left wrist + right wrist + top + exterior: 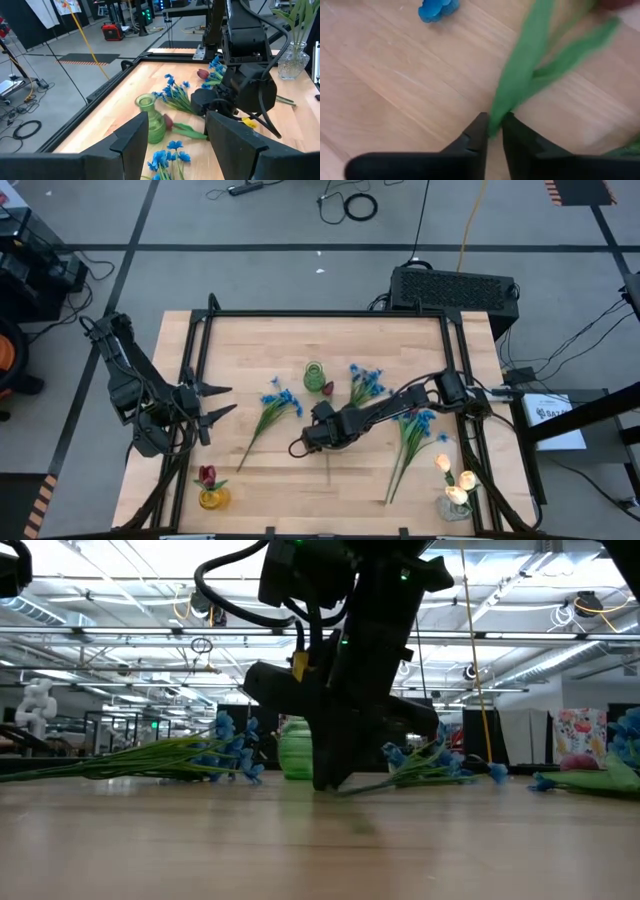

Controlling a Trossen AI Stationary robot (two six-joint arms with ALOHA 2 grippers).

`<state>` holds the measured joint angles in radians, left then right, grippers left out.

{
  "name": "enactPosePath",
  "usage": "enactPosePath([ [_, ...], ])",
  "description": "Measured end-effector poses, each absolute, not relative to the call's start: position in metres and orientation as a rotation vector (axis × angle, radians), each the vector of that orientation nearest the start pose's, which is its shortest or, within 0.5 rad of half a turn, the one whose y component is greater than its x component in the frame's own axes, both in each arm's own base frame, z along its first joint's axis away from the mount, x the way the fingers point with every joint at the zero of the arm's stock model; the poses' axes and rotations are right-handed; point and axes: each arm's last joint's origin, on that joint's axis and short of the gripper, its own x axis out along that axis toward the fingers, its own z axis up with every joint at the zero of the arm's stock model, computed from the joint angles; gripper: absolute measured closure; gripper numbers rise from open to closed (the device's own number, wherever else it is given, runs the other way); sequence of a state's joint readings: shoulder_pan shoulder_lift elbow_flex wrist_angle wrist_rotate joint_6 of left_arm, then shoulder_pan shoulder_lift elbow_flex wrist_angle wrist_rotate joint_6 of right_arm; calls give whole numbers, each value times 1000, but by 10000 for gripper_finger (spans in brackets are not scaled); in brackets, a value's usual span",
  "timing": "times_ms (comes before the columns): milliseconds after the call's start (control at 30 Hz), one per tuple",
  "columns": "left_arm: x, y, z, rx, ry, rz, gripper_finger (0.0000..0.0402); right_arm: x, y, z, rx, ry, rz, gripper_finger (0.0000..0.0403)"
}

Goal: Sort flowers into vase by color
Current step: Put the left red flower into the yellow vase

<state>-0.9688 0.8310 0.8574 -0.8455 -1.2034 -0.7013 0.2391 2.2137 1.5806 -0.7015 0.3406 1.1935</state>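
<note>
The dark red tulip [168,121] lay on the surface [300,480] beside the green vase [314,375], its stem [520,85] running straight ahead of the right end effector [492,131], whose fingers were closing on the stem partway along it. The left end effector [215,404] waited well aside, fingers apart.

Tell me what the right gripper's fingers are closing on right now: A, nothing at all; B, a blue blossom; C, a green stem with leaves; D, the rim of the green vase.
C: in the right wrist view the right gripper is closing its fingers on the green stem, low over the table, with a blue blossom lying apart.
</note>
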Motion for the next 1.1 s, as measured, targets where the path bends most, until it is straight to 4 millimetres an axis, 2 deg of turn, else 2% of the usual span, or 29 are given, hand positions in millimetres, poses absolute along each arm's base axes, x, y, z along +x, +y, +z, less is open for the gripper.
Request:
enactPosePath([
  [233, 101, -99, 308, 37, 278, 331, 197, 422, 98, 125, 625, 1010, -810, 398],
  [467, 101, -99, 308, 36, 281, 328, 197, 421, 99, 125, 623, 1010, -810, 400],
  [633, 101, -99, 308, 36, 281, 328, 197, 422, 103, 133, 601, 1003, -806, 401],
  [900, 101, -99, 307, 41, 283, 328, 197, 422, 118, 170, 522, 987, -769, 401],
  [1100, 100, -98, 307, 67, 275, 342, 197, 430, 126, 203, 464, 945, -684, 402],
])
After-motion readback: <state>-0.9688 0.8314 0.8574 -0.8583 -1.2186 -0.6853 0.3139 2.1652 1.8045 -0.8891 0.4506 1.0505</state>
